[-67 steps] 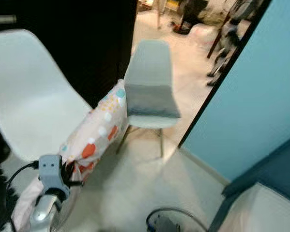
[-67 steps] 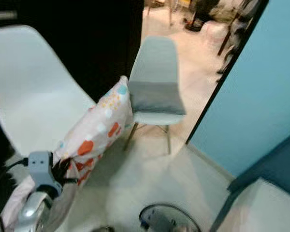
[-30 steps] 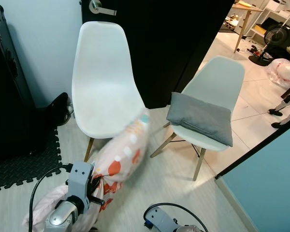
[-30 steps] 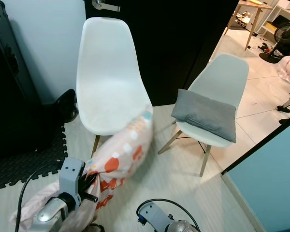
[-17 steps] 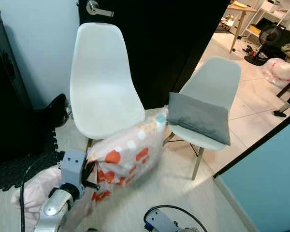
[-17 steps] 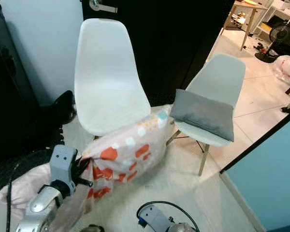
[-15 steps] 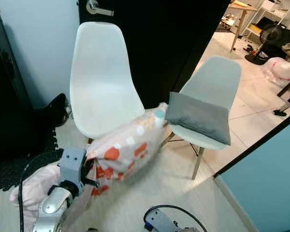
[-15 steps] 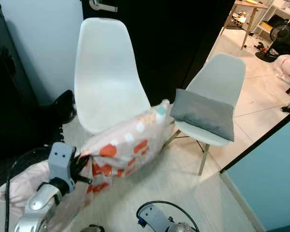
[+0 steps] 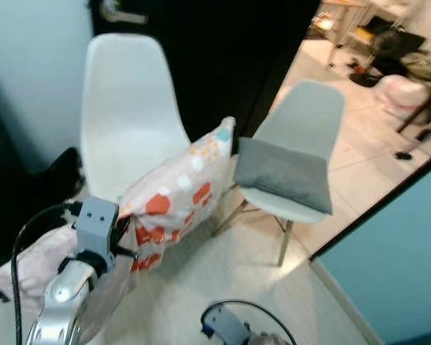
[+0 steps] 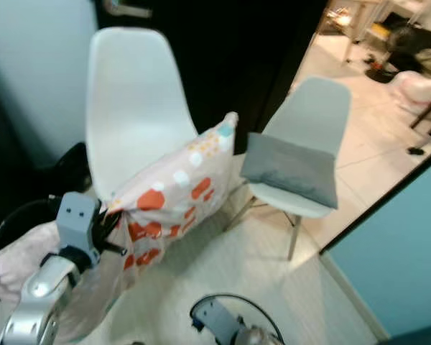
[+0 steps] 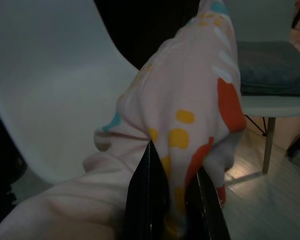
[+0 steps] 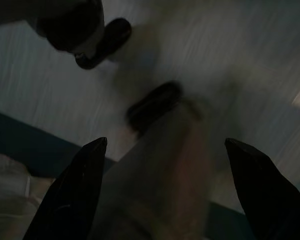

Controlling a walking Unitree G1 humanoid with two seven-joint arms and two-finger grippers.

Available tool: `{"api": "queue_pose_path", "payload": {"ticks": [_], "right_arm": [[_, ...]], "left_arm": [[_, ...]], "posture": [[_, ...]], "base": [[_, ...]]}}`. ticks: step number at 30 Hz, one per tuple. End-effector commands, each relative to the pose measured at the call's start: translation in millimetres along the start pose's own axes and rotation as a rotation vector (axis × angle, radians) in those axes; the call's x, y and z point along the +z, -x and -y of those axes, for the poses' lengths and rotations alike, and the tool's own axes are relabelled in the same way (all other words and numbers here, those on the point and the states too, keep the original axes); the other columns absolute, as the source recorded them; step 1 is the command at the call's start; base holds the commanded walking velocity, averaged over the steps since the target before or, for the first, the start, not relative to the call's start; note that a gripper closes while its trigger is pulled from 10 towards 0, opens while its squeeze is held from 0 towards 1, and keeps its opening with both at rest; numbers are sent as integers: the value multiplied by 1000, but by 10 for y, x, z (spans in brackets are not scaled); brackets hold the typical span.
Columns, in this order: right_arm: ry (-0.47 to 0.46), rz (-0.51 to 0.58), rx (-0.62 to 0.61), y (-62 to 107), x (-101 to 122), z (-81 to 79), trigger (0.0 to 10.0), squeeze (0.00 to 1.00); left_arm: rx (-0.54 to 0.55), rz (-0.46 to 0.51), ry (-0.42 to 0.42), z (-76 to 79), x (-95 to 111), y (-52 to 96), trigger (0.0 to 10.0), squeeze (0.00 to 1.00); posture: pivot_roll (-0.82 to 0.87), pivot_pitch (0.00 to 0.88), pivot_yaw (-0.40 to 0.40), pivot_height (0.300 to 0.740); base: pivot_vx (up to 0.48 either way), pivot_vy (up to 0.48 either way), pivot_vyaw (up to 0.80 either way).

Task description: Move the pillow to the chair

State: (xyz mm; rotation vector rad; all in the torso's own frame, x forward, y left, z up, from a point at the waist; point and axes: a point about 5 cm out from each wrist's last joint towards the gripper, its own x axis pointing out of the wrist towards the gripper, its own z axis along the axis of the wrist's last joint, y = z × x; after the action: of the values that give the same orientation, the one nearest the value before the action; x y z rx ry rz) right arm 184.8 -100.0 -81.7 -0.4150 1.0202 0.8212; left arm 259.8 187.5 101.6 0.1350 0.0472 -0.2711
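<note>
Clearly the pillow [image 9: 174,205] is soft and light: it droops and bunches where the left pincer [image 11: 172,200] pinches a fold near its middle, so it will likely sag and swing; a fuller bite would steady it. It hangs in the air before the white chair [image 9: 126,118], its far corner close to the grey chair [image 9: 294,136] with a grey cushion [image 9: 280,175]. No writing is legible. The right pincer [image 12: 165,195] hangs spread above the floor [image 10: 266,273].
</note>
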Motion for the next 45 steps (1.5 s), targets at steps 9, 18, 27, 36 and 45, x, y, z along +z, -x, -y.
{"api": "queue_pose_path", "payload": {"ticks": [9, 18, 27, 36, 45], "right_arm": [[-36, -15, -26, 72, -81, 159, 10000, 0], [-23, -2, -16, 65, -75, 135, 10000, 0], [-43, 2, -39, 55, -71, 125, 10000, 0], [-30, -27, -53, 57, -129, 120, 10000, 0], [-41, -25, -58, 58, -127, 124, 10000, 0]], "left_arm": [[-44, 88, 3, 88, 192, -64, 10000, 0], [-54, 74, 3, 106, 170, -56, 10000, 0], [-68, 70, 1, 118, 166, -69, 10000, 0], [-62, 68, -4, 102, 169, -58, 10000, 0], [-21, 48, -7, 46, 125, -40, 10000, 0]], "posture": [[210, 66, -174, 740], [210, 56, -170, 740], [208, 50, -167, 740], [211, 55, -171, 740], [206, 72, -166, 740]], "base": [[467, 0, 0], [480, 0, 353], [480, 0, 240], [479, 0, 0], [468, 0, 0]]}}
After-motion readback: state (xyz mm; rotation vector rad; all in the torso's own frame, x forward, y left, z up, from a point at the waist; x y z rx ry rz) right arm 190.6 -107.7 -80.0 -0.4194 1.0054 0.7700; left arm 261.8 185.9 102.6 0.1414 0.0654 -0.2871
